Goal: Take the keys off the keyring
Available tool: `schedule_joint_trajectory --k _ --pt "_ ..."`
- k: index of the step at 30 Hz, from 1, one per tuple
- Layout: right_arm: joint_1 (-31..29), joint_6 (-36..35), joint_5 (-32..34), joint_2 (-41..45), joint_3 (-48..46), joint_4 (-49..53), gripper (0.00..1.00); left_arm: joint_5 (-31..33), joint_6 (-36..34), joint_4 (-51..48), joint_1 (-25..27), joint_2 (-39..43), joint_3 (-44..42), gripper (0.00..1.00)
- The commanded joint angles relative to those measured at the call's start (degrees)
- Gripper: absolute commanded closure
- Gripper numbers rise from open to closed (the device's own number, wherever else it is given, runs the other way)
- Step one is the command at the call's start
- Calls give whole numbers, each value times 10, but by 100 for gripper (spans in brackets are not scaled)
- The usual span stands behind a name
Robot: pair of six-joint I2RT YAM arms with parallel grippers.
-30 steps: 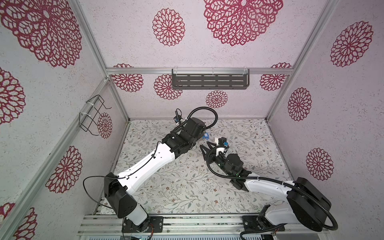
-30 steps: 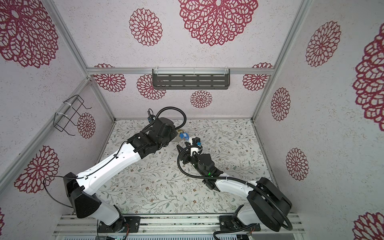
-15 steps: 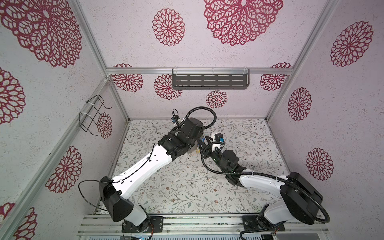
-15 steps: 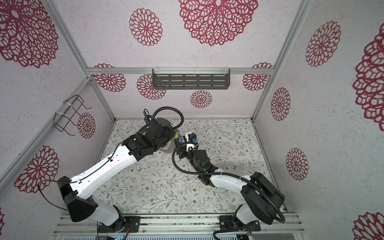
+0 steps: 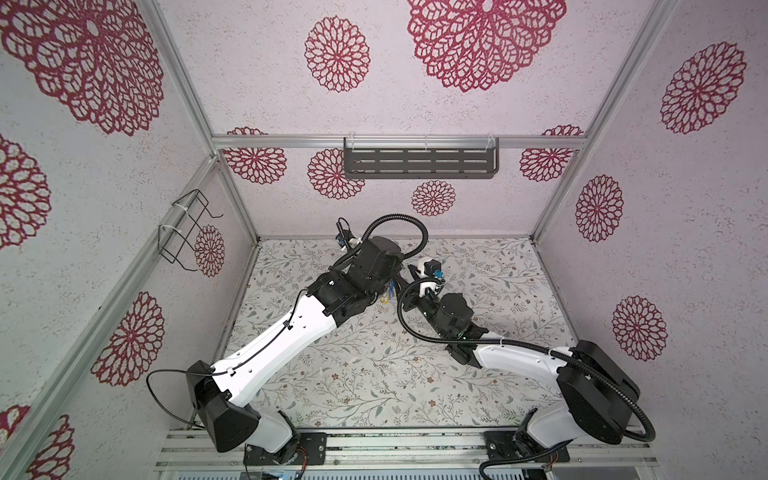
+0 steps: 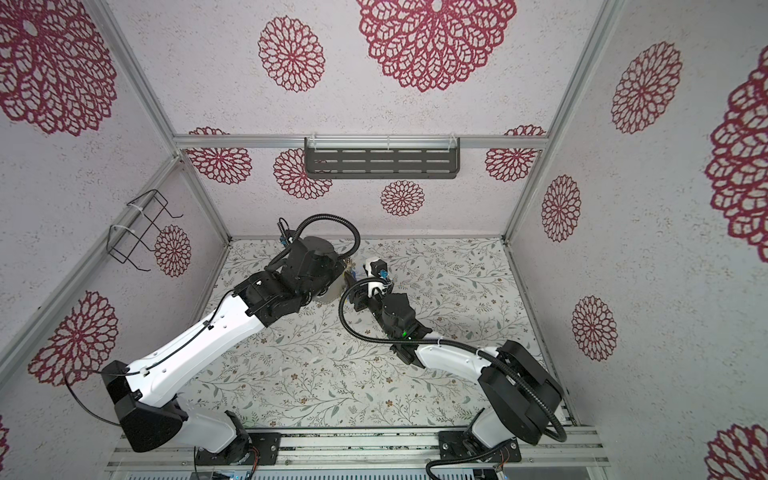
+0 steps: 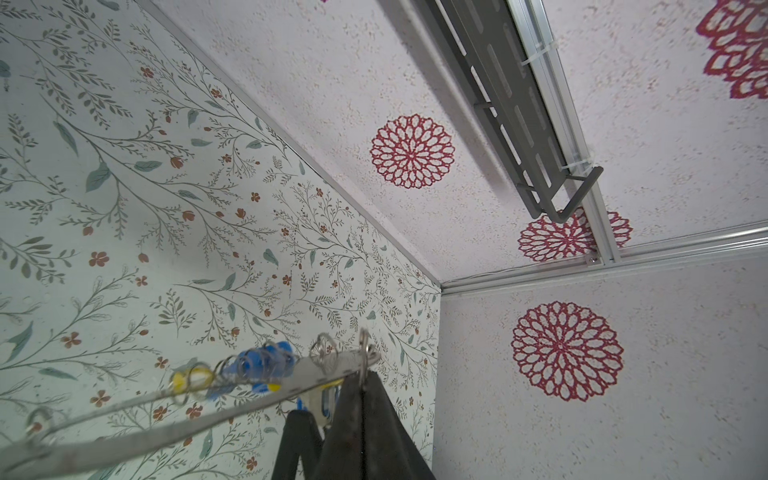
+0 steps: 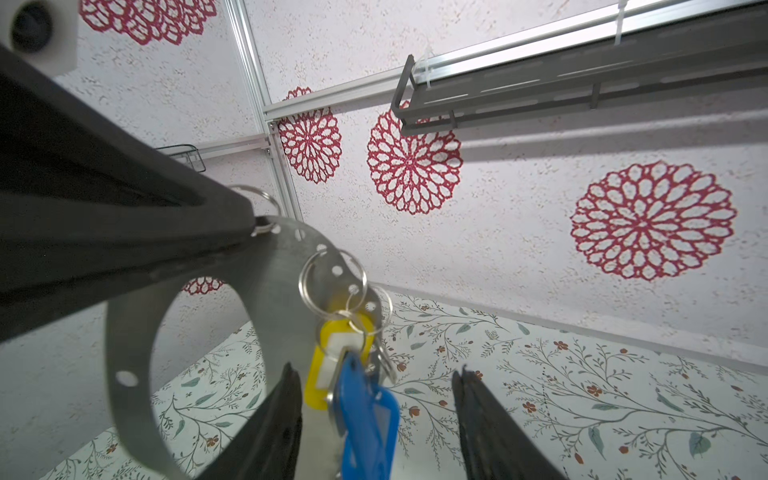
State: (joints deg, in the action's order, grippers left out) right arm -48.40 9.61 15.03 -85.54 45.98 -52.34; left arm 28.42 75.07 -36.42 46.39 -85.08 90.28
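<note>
My left gripper (image 7: 358,376) has its fingers pinched tight on the rim of the keyring (image 8: 274,286). That lifts the flat grey hoop off the floral worktop (image 5: 374,374), and I can see the worktop through the hoop's opening. The keys (image 8: 353,386) hang in a bunch from the holes along the keyring's rim on silver split rings (image 8: 332,278), with a yellow tag (image 8: 322,374) behind and a blue tag (image 8: 368,419) in front. My right gripper (image 8: 374,370) sits just under the keyring with its fingers well apart, one either side of the blue tag and clamping nothing. In both top views the two wrists crowd over the keyring, so I only catch a sliver of yellow and blue beside it.
</note>
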Motion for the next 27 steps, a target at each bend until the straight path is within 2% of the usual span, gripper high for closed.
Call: schedule_joint_trajectory --k 1,4,6,12,18,24,25,26,27 --pt "-2 -17 10 7 23 -6 38 11 -7 21 5 18 -1 100" --pt "-1 -20 9 1 32 -2 39 9 -8 23 5 20 -1 100" --pt "-2 -24 9 -2 39 4 44 8 -10 24 5 22 1 100" --pt "-2 -34 20 8 40 18 84 18 -16 22 5 22 -3 100" --pt "-2 -40 15 47 26 59 100 32 -32 18 5 18 -7 100" --pt "-1 -38 -10 95 -8 95 100 41 -41 16 0 24 -12 100" --pt "0 -37 -24 98 -15 91 96 40 -40 15 -1 26 -12 100" --pt "0 -37 -40 98 -18 89 78 40 -36 18 0 28 -13 100" --pt "1 -36 -53 96 -18 90 67 39 -35 22 0 29 -13 100"
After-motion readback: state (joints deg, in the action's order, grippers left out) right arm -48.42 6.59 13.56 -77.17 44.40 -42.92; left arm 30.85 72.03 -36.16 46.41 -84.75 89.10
